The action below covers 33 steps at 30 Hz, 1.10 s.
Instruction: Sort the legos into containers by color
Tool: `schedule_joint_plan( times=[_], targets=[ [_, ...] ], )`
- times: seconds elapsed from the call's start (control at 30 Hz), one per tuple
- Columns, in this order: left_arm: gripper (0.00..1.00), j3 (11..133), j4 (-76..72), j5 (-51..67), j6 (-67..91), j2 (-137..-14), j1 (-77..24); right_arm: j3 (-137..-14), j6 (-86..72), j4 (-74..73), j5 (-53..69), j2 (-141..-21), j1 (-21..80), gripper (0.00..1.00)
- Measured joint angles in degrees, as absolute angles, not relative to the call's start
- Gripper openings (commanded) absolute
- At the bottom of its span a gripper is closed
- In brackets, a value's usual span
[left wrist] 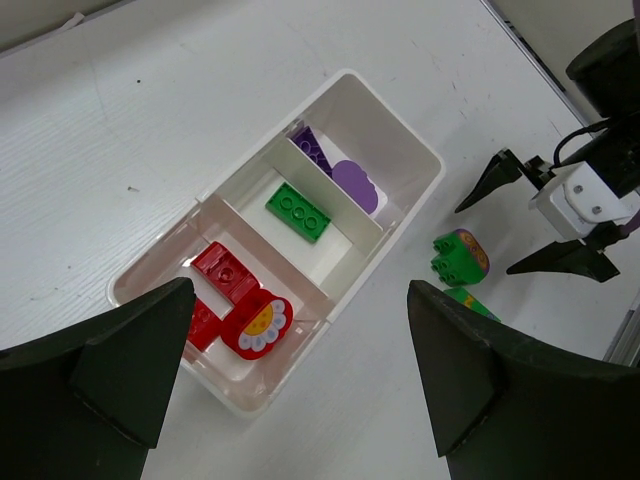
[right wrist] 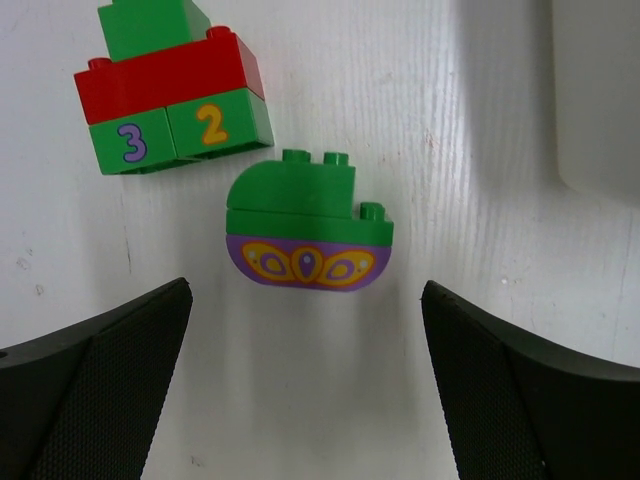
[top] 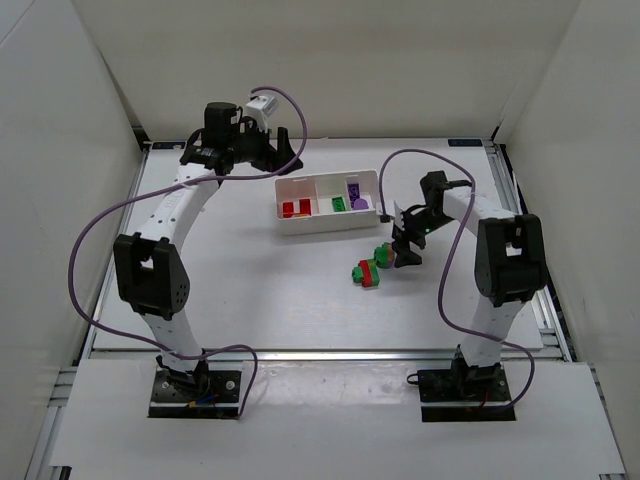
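Two lego stacks lie loose on the worktop (top: pixel 250 290), on the near side of the tray (top: pixel 327 224): a red-and-green stack (right wrist: pixel 170 100) printed "3" and "2", and, closer to the tray, a rounded green brick (right wrist: pixel 308 200) with a purple patterned face. Right gripper (right wrist: pixel 310 400) hangs over the latter, jaws apart, empty. Tray compartments, left to right: red bricks (left wrist: pixel 225 272), one green brick (left wrist: pixel 298 211), purple bricks (left wrist: pixel 355 183). Left gripper (left wrist: pixel 300 400), jaws apart and empty, hangs above and beyond the tray's left end.
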<state>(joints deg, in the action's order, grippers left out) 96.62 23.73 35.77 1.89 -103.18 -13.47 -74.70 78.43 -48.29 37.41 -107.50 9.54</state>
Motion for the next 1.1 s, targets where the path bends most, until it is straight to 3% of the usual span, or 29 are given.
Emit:
schedule_joint_plan(
  times=[0.57, 0.77, 0.87, 1.1],
  targets=[
    [0.98, 96.6, 23.5, 35.7, 1.5, -103.1, -13.3, -75.0, 74.8, -48.0, 36.1, -110.9, 13.3, 0.99],
    [0.99, 96.6, 23.5, 35.8, 1.5, -103.1, -13.3, -75.2, 73.6, -47.6, 35.7, -111.3, 13.6, 0.92],
    [0.98, 96.6, 23.5, 35.7, 1.5, -103.1, -13.3, -75.2, 72.6, -46.7, 35.6, -111.6, 13.9, 0.86],
    [0.98, 96.6, 23.5, 35.7, 1.5, -103.1, -13.3, -75.2, 71.2, -45.3, 35.2, -112.0, 14.0, 0.49]
  ],
)
